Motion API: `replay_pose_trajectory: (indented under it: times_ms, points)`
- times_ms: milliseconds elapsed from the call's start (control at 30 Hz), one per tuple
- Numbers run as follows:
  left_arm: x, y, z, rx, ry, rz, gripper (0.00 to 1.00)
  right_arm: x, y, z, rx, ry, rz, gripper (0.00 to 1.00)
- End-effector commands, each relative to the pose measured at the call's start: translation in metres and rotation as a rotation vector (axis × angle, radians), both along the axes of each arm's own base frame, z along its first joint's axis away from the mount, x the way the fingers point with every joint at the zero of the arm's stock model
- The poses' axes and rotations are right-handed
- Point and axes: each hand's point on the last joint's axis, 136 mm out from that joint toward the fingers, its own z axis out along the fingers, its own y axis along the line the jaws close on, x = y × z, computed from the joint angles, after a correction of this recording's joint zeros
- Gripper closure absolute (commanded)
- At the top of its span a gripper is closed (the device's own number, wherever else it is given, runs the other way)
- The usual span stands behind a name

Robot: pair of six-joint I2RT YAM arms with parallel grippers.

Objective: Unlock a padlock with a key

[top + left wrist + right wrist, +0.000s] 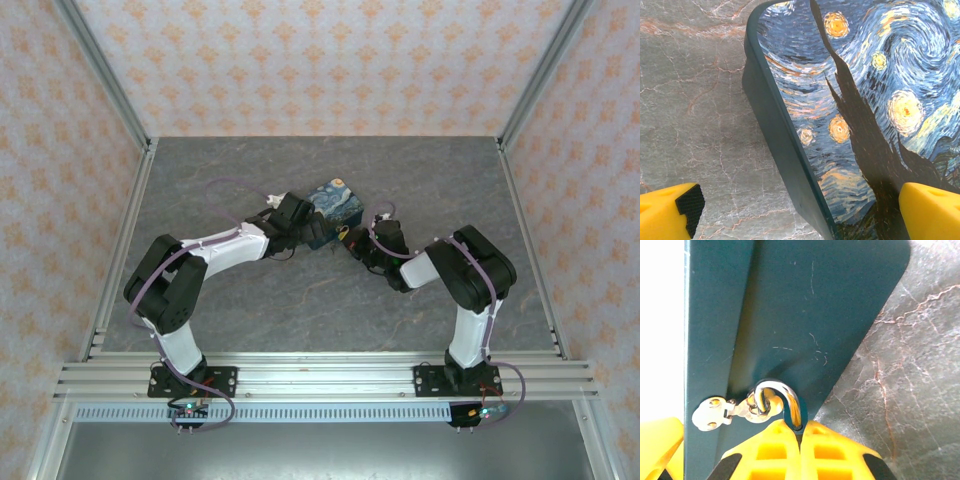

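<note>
The padlock's silver shackle (790,397) hooks through a metal hasp (730,411) on the dark teal side of a box (805,315). Its body is hidden behind the yellow fingers of my right gripper (800,432), which is shut. The box's lid carries a blue and yellow starry-night print (865,100). My left gripper (800,210) is open, with its fingers (670,210) wide apart on either side of the lid's edge. From above, the box (333,200) sits mid-table between the left gripper (300,222) and the right gripper (352,243). The key is hidden.
The box rests on a grey marbled tabletop (300,300) inside patterned walls with aluminium posts (105,75). Bare table lies behind and in front of the box. A purple cable (225,185) loops over the left arm.
</note>
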Motion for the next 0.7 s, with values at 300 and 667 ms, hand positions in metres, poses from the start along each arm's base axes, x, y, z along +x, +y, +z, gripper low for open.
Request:
replay_pose_trajectory:
  times_ms: [300, 667]
  points:
    - [-0.053, 0.038, -0.069, 0.210, 0.254, -0.012, 0.00, 0.036, -0.019, 0.034, 0.079, -0.068, -0.120, 1.00]
    - [-0.055, 0.040, -0.073, 0.216, 0.262, -0.011, 0.00, 0.046, -0.022, 0.048, 0.133, -0.100, -0.101, 1.00]
